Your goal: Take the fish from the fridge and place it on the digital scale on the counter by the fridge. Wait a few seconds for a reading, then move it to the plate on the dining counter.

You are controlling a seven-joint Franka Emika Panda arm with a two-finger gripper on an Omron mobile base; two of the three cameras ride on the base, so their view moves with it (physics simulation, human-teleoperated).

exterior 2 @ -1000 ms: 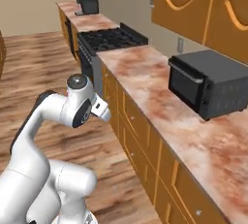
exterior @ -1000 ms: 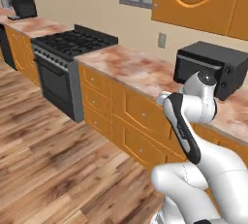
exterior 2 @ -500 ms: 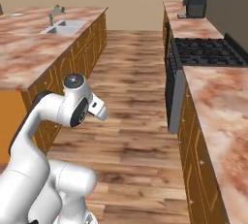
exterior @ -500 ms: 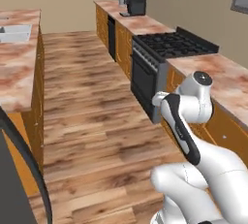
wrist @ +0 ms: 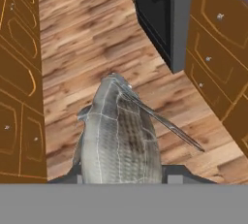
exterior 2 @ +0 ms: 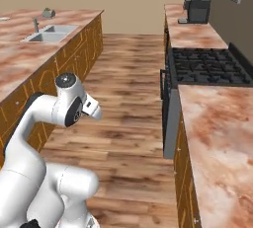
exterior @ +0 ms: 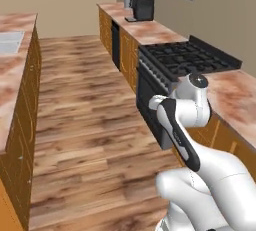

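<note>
You see the fish (wrist: 118,136) clamped between the gripper's (wrist: 121,175) jaws — head pointing away. It hangs above the wood floor (wrist: 97,48).

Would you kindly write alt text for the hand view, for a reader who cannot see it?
A grey, scaly fish is held in the gripper and hangs over a wooden plank floor. Orange cabinet doors line one side; a black oven and orange drawers line the other.
</note>
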